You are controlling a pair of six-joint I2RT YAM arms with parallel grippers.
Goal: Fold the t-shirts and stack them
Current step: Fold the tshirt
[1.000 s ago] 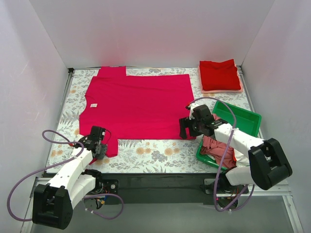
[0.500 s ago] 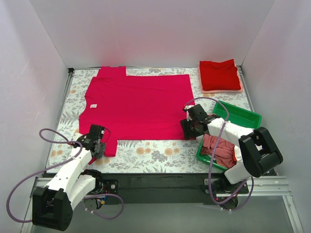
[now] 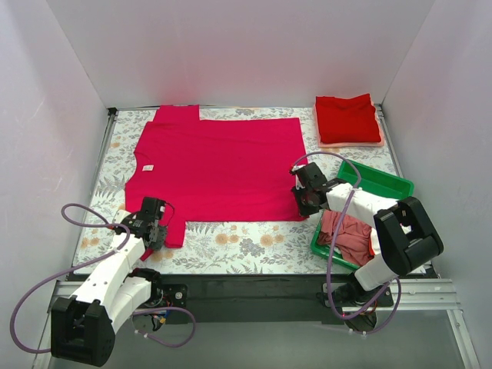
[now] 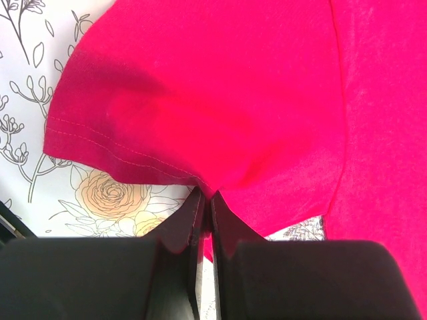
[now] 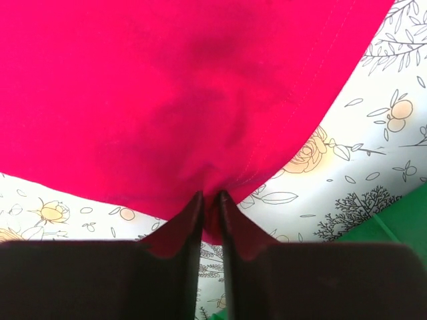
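Magenta-crimson soft cloth tee lay spread flat beside the green plastic tray. The left gripper was pinched tight on its sleeve hem, far from the tray. The right gripper clamped the hem corner nearest the tray. A folded red tee sat behind the tray.

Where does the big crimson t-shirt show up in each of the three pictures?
Top external: the crimson t-shirt lies spread flat mid-table.
Left wrist: its sleeve fills the frame, pinched by the left fingers.
Right wrist: its hem corner, pinched by the right fingers.
Shared landmark: the floral tablecloth.
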